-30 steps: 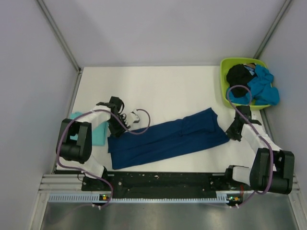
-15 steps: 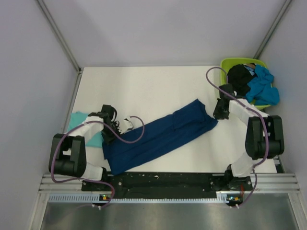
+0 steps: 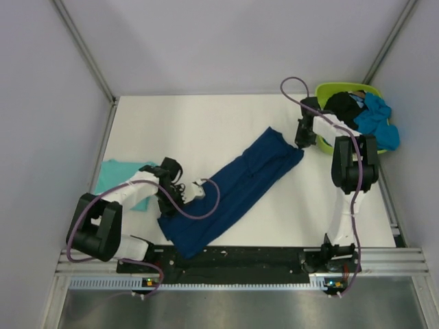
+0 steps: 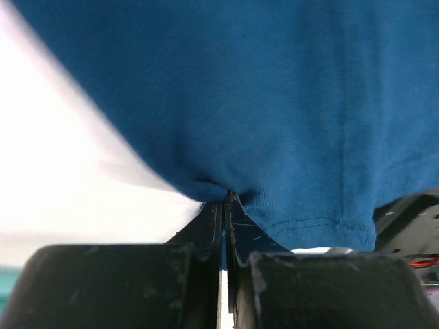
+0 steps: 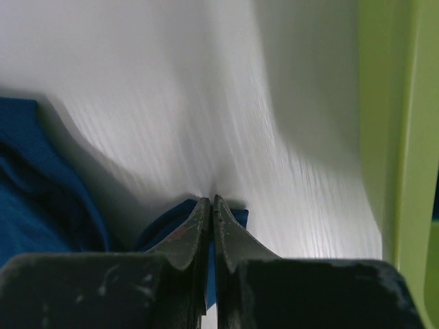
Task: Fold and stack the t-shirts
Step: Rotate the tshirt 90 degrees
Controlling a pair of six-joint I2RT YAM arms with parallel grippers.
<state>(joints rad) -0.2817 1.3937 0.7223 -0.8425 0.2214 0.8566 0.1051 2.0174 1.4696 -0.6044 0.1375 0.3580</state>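
Note:
A dark navy t-shirt point(image 3: 233, 188), folded into a long strip, lies slanted across the white table from front left to back right. My left gripper point(image 3: 167, 200) is shut on its front-left edge; the cloth point(image 4: 274, 103) fills the left wrist view, pinched at the closed jaws. My right gripper point(image 3: 300, 142) is shut on the strip's far right corner, and a bit of blue cloth point(image 5: 233, 216) shows between the jaws. A light teal t-shirt point(image 3: 116, 175) lies flat at the left. Black point(image 3: 341, 110) and bright blue point(image 3: 376, 118) tees sit in the tub.
A lime-green plastic tub point(image 3: 322, 92) stands at the back right corner, close to my right gripper; its wall point(image 5: 394, 137) shows in the right wrist view. Grey walls enclose the table. The black rail point(image 3: 240, 257) runs along the front edge.
The navy strip has swung from nearly level to steeply slanted. My right gripper carried its end back toward the tub; my left gripper pulled its end toward the front.

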